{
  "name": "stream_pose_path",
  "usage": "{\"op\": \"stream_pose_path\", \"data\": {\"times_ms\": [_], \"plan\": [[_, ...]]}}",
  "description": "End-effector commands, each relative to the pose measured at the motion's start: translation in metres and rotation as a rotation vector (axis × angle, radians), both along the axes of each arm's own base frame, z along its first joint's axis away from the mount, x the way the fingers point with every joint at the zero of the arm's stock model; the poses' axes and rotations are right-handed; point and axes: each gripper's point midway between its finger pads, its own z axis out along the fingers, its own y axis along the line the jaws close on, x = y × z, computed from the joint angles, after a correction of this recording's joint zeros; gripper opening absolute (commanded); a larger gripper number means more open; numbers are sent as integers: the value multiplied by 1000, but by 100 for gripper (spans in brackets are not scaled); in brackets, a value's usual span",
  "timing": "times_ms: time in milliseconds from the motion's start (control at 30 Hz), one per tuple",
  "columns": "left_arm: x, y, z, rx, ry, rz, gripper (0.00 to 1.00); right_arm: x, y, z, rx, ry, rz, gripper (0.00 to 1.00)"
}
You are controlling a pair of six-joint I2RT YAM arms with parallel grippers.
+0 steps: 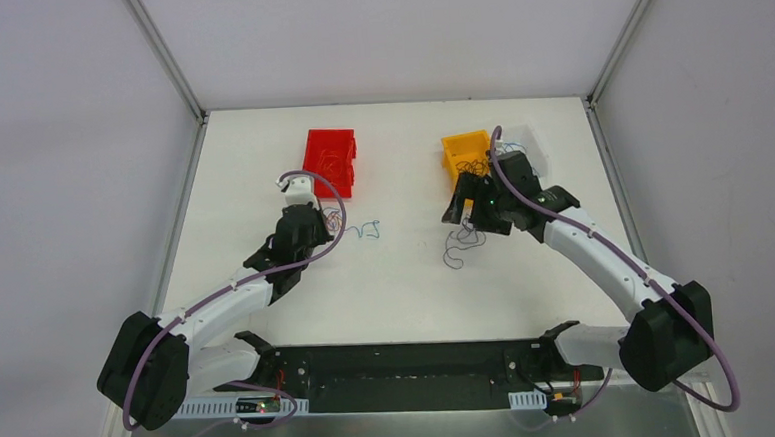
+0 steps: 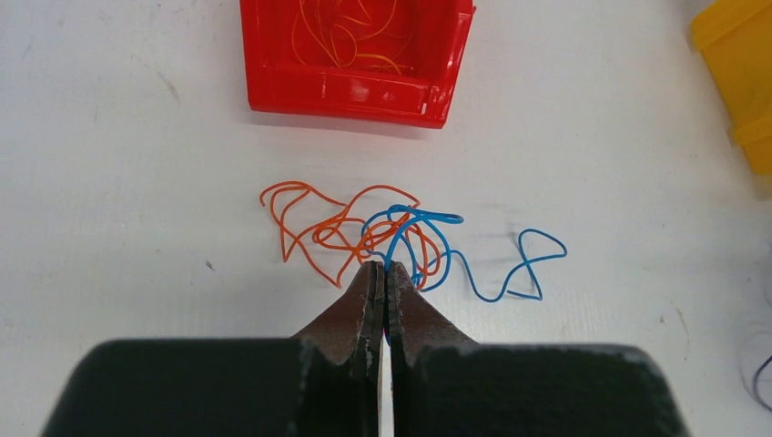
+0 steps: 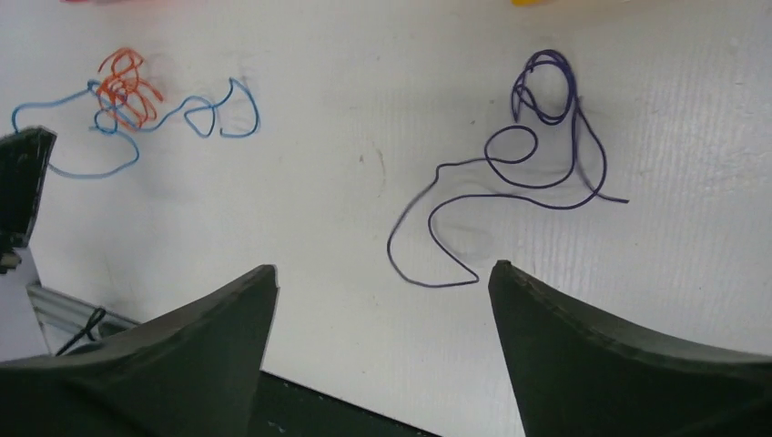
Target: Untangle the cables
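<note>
Bright, even light — soft shadows, sharp

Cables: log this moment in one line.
left gripper: shut at orange-blue tangle, hold unclear | right gripper: open over purple wire | red bin: orange wires inside

The top camera looks down from high at the near side, wide enough to take in the whole table [image 1: 397,288]. The left wrist camera sits low and close, facing far toward the red bin [image 2: 355,64]. The right wrist camera looks steeply down on mid-table from nearby. Both wrist views share the orange-and-blue tangle [image 2: 382,232].
</note>
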Motion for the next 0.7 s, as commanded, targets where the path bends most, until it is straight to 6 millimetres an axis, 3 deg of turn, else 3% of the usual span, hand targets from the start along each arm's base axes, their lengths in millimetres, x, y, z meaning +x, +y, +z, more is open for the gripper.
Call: {"op": "stream_pose_path", "data": {"times_ms": [0, 333, 500, 667], "plan": [[7, -7, 14, -22, -38, -15, 0, 13, -14, 8, -128, -70, -67, 99], [4, -5, 18, -20, -47, -16, 0, 5, -29, -38, -260, -18, -63, 99], [4, -8, 19, -25, -40, -32, 0, 23, -34, -61, -325, -30, -73, 99], [5, -6, 16, -15, -36, -22, 0, 50, -36, -70, -164, 0, -187, 99]]}}
